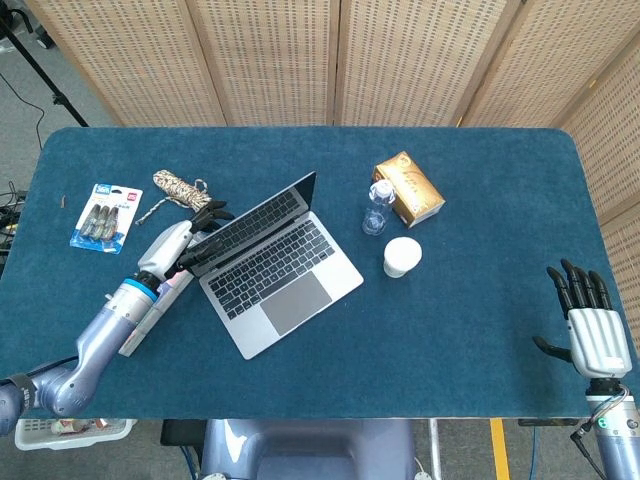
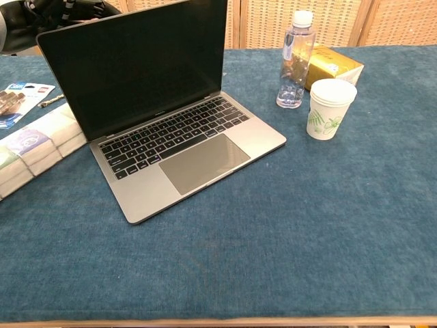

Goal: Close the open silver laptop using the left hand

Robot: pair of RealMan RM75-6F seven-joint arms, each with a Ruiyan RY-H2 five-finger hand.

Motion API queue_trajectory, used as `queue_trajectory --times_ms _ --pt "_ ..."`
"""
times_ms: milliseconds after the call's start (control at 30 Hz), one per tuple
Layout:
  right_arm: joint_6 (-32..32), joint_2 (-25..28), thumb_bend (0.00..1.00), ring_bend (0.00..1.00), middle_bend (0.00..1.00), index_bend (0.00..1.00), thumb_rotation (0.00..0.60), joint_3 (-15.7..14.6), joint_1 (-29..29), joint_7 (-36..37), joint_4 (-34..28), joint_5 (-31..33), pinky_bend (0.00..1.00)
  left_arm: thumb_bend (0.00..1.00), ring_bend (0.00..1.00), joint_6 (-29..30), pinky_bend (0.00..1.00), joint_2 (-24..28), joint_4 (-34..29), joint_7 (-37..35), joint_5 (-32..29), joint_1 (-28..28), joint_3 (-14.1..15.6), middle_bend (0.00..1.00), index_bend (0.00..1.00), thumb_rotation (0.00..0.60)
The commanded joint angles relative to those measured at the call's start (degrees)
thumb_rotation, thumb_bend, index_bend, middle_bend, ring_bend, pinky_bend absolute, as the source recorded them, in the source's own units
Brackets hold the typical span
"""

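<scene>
The silver laptop (image 1: 275, 270) lies open left of the table's middle, dark screen (image 2: 136, 65) upright and tilted slightly back. My left hand (image 1: 186, 245) is behind the lid's left end, its dark fingers (image 1: 210, 216) against the back of the lid near the top corner. In the chest view the left hand (image 2: 65, 9) shows just above the lid's upper left edge. It holds nothing. My right hand (image 1: 590, 322) hovers at the table's near right corner, fingers spread and empty.
A water bottle (image 1: 378, 208), a gold box (image 1: 410, 188) and a paper cup (image 1: 401, 257) stand right of the laptop. A white packet (image 2: 31, 147) lies beside its left edge under my left forearm. A rope bundle (image 1: 180, 190) and a blister pack (image 1: 102, 216) lie further left.
</scene>
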Motion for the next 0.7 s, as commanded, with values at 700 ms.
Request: queue_trajectory --times_ms 700 --pt "-0.40 -0.29 0.00 0.00 0.00 0.00 0.600 -0.21 0.10 -0.59 0.09 0.07 0.00 0.00 0.31 2.18 0.29 -6.89 -0.71 7.12 -0.09 -1.91 3.57 0.17 0.28 0.000"
